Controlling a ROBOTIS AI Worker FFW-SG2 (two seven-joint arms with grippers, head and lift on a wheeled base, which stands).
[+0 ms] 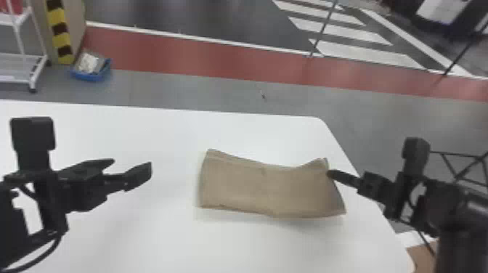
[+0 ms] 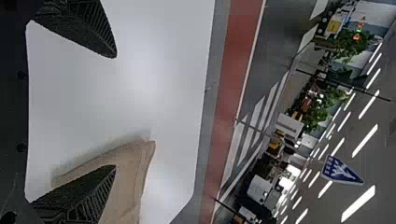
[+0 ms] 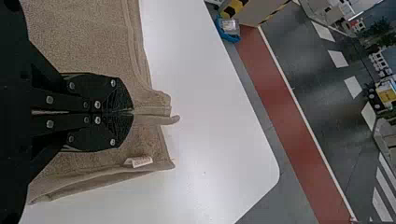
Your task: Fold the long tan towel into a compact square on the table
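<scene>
One towel (image 1: 236,187) lies long on the counter (image 1: 145,236), maybe part folded. The right fingers (image 3: 120,100) pinch one end; the left fingers (image 1: 138,176) are open. It needs more folds.

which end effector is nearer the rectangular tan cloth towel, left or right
Right. The black two-fingered right end effector is closed on the right end of the tan cloth towel; the black left end effector is open beyond the towel's left end, apart from it.
</scene>
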